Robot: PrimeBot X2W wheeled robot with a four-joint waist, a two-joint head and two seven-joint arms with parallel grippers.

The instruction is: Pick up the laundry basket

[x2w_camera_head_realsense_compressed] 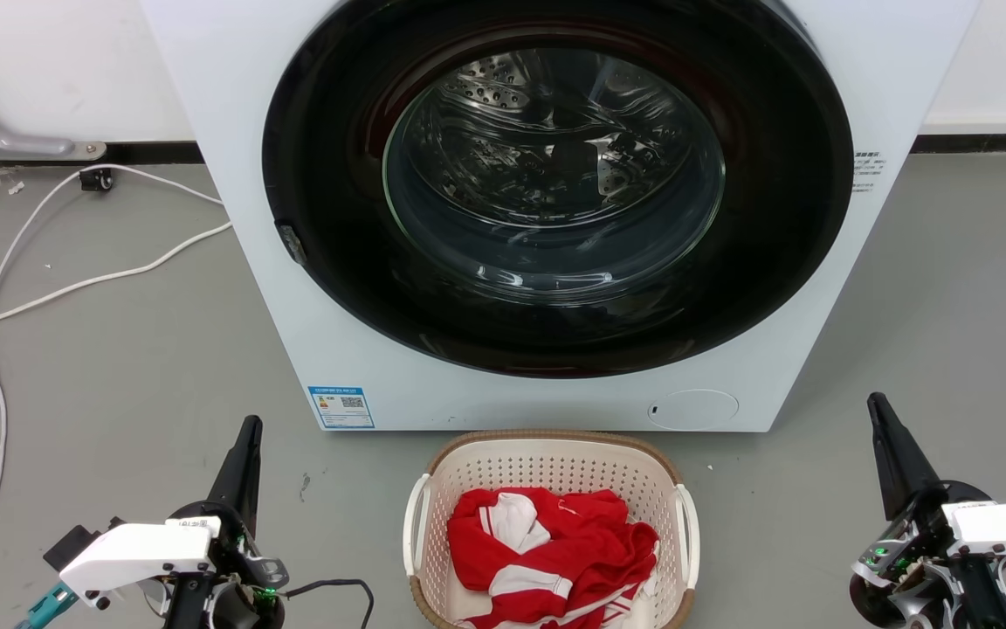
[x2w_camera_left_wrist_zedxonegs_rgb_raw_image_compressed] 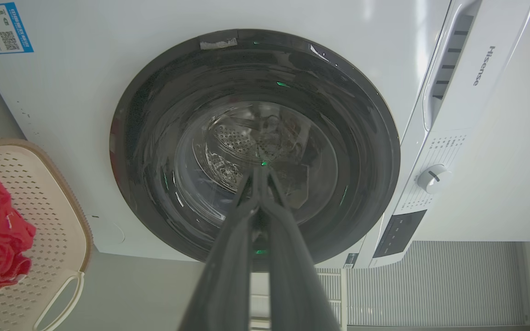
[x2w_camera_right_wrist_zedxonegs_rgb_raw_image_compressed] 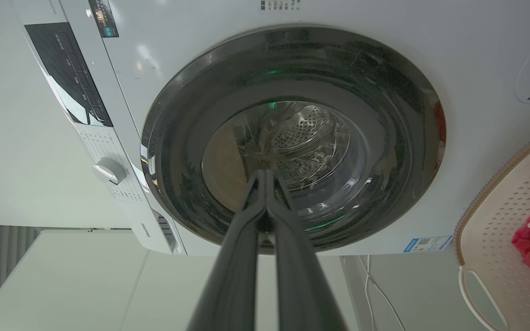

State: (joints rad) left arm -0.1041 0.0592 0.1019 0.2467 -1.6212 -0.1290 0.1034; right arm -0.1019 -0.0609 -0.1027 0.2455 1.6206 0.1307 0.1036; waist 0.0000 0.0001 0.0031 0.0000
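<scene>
Laundry basket point(x2w_camera_head_realsense_compressed: 555, 463) sits on the floor at bottom centre of head frame, just in front of the washing machine point(x2w_camera_head_realsense_compressed: 416, 397). Its near end is cut by the bottom edge, so long axis can't be judged for sure. Red & white garment point(x2w_camera_head_realsense_compressed: 555, 550) lies inside.

Key relation: basket is btwn the two tools. Left tool point(x2w_camera_head_realsense_compressed: 250, 432) is at lower left and right tool point(x2w_camera_head_realsense_compressed: 880, 415) at lower right, both well apart from it and approx equally far. Both point up-frame at the machine, not at the basket.

Left handle point(x2w_camera_head_realsense_compressed: 413, 524) faces the left tool and right handle point(x2w_camera_head_realsense_compressed: 691, 537) faces the right tool, so prob. a two-arm lift, each arm swinging inward to its own side.

Wrist views agree: basket rim at left edge point(x2w_camera_left_wrist_zedxonegs_rgb_raw_image_compressed: 76, 202) and at right edge point(x2w_camera_right_wrist_zedxonegs_rgb_raw_image_compressed: 476, 197). Both tools point(x2w_camera_left_wrist_zedxonegs_rgb_raw_image_compressed: 260, 172) point(x2w_camera_right_wrist_zedxonegs_rgb_raw_image_compressed: 265, 174) are narrow, fingers pressed together, holding nothing. They need to open first.
</scene>
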